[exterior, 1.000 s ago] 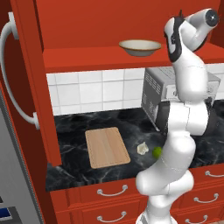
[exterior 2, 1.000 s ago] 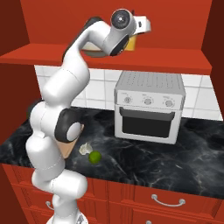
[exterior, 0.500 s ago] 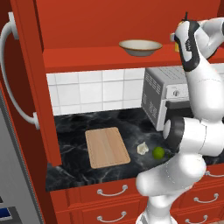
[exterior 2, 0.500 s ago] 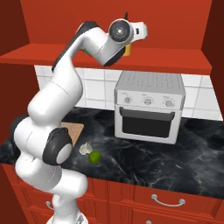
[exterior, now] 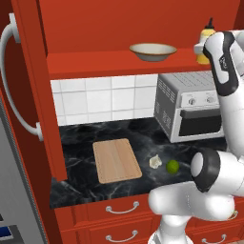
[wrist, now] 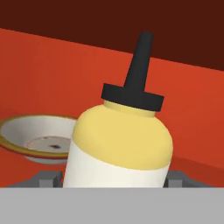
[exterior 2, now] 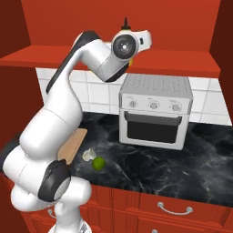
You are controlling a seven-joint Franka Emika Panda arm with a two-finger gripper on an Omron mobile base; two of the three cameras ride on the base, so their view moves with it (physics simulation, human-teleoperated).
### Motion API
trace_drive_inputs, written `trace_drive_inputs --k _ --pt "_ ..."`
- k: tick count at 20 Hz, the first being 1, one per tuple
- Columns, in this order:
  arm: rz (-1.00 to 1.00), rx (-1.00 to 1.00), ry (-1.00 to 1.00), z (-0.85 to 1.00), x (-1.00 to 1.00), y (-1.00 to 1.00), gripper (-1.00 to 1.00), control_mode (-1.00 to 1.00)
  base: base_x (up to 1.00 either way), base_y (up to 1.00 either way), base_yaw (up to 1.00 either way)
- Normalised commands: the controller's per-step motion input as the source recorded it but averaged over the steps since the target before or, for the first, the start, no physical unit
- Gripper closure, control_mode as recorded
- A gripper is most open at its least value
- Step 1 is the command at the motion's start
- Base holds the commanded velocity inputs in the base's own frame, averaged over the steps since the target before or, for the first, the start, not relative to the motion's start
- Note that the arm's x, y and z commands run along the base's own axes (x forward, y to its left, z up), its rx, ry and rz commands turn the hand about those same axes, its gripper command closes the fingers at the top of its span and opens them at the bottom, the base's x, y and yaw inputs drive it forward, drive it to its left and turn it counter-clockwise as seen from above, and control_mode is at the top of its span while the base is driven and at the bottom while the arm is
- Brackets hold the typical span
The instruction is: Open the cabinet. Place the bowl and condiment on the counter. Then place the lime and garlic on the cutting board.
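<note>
The cabinet door (exterior: 33, 95) stands swung open at the left. On the cabinet's shelf the cream bowl (exterior: 152, 51) rests upright, and to its right, off the shelf, I hold the yellow condiment (exterior: 206, 40) with its dark pointed cap. My gripper (wrist: 113, 177) is level with the bottle's lower body, closed on it, one fingertip on each side of it. In the hand view the bowl (wrist: 39, 140) sits behind and to the left of the condiment (wrist: 120, 144). On the black counter (exterior: 81, 181) the garlic (exterior: 155, 162) and the lime (exterior: 172, 166) lie side by side, just right of the bare cutting board (exterior: 116, 160).
A silver toaster oven (exterior: 190, 105) stands on the counter under the shelf, below my hand. Red drawers (exterior: 119, 209) run along the counter's front. White tiles back the counter. My arm's elbow hangs over the counter's front right.
My arm has swung to the right and drawn back from the shelf, bringing the condiment with it. The jaws have stayed closed on the condiment. Bowl, lime, garlic and board have not moved.
</note>
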Motion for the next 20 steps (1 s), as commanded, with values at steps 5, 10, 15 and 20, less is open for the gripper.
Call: trace_drive_inputs --k 5,10,15,20 --pt "0.07 -0.03 -0.03 -0.16 -0.63 0.00 1.00 -1.00 0.00 0.00 0.00" --pt "0.08 -0.02 -0.02 -0.27 -0.62 0.03 1.00 -1.00 0.00 0.00 0.00" --pt "0.07 -0.03 0.00 -0.38 -0.48 0.08 1.00 -1.00 0.00 0.00 0.00" --pt "0.07 -0.02 0.00 -0.41 -0.37 0.09 1.00 -1.00 0.00 0.00 0.00"
